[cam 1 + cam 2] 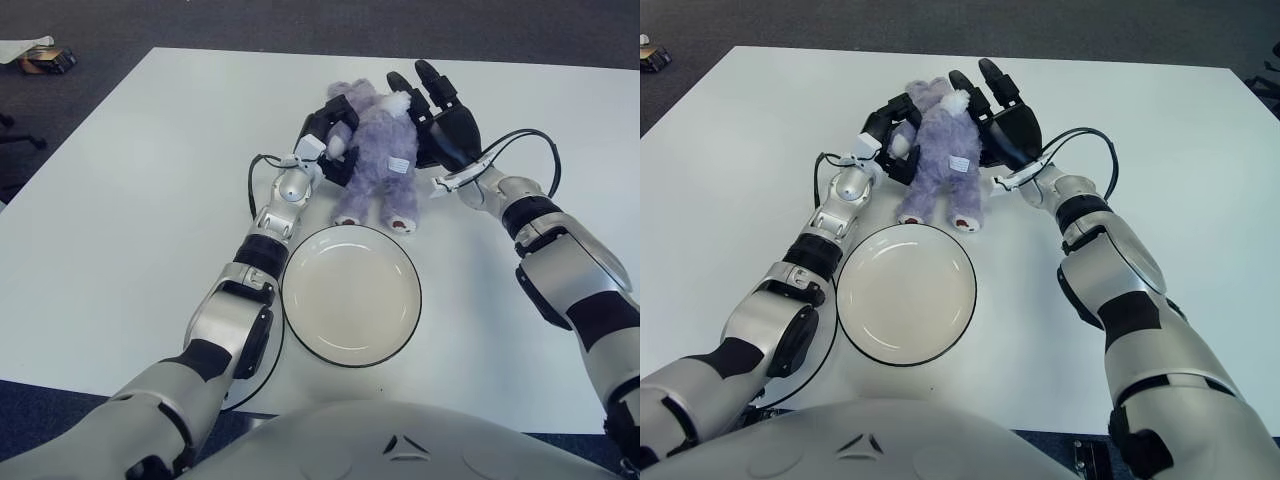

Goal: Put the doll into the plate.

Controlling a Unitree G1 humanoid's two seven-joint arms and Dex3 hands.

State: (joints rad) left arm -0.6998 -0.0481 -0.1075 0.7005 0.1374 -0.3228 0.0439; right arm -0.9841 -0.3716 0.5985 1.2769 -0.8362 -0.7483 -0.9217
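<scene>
A purple plush doll [378,160] with white ear and brown soles is pinched between my two hands on the far side of the plate. My left hand [326,138] curls its dark fingers around the doll's left side. My right hand [447,128] presses its palm against the doll's right side, fingers stretched up past the head. The doll's feet point toward the white, black-rimmed plate [350,295], which lies just in front of them with nothing in it.
Everything sits on a white table [150,180] with dark carpet beyond its far edge. A small brown object [45,60] lies on the floor at far left. Loose cables [252,188] loop off both wrists.
</scene>
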